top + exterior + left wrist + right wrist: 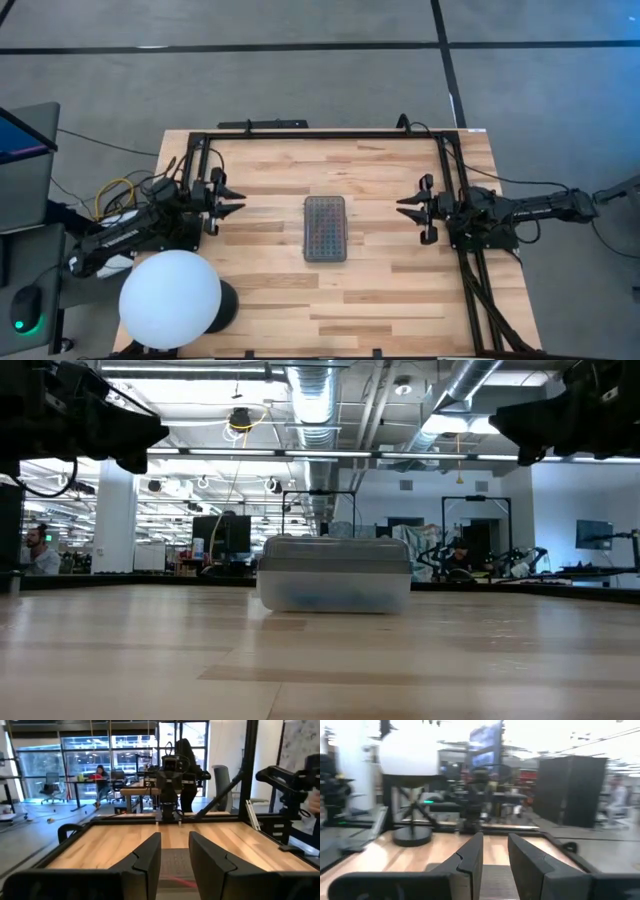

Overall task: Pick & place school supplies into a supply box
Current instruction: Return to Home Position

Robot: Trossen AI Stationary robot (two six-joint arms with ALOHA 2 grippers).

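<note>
Supply box (325, 228) sits closed, insides murky, between left claw (244, 201) and right claw (399, 207)

You're working in an open robotics lab, not a home. Look level across the table (320, 660) and you see bare silver ducts (318, 400) and pipes under the ceiling, strip lights, and monitors (225, 535) on desks. A person (101, 774) sits at a desk by tall windows (85, 750), with office chairs (50, 784) nearby. From above, the grey floor (300, 95) carries black tape lines (250, 47), and loose cables (115, 190) trail beside the table's black metal frame (320, 134).
</note>
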